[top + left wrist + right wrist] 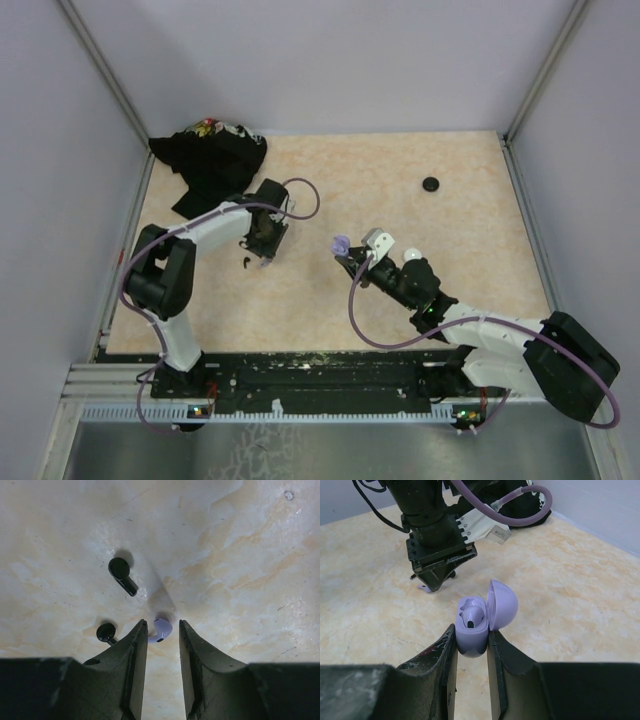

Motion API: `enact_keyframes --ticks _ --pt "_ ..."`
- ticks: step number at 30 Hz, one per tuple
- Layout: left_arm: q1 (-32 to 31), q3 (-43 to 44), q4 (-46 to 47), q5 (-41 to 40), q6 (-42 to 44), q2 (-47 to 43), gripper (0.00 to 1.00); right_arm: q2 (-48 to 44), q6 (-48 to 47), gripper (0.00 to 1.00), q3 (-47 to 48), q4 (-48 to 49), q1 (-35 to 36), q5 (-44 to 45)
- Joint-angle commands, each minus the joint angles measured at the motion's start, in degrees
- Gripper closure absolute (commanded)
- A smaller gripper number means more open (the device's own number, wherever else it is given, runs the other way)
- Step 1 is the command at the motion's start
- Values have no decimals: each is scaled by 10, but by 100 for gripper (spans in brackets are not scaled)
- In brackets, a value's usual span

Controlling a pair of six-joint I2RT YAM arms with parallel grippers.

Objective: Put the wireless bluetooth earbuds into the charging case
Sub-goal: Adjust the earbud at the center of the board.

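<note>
My right gripper (471,639) is shut on the lavender charging case (471,641) and holds it upright above the table. The case's lid (502,604) is open and one lavender earbud (472,617) sits inside. In the top view the case (341,245) is at mid-table. My left gripper (162,625) is open and low over the table. A loose lavender earbud (162,629) lies between its fingertips, close against the left finger. Two dark earbuds (121,575) (106,632) lie just left of it. The right wrist view shows the left gripper (436,578) over that lavender earbud (424,588).
A black round disc (431,184) lies at the far right of the table. A round white disc (410,256) sits beside the right arm. A heap of black cloth (210,160) fills the far left corner. Grey walls enclose the table on three sides.
</note>
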Motion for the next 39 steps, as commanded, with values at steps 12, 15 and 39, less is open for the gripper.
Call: enact_keyframes --ticks 12,15,39 --pt "7 15 -32 45 64 43 64 -13 -1 100 10 19 2 -1" --pt "8 18 -42 50 59 47 65 -13 -1 100 10 18 2 -1" --pt "8 33 -62 45 64 60 65 -15 0 100 12 17 2 -9"
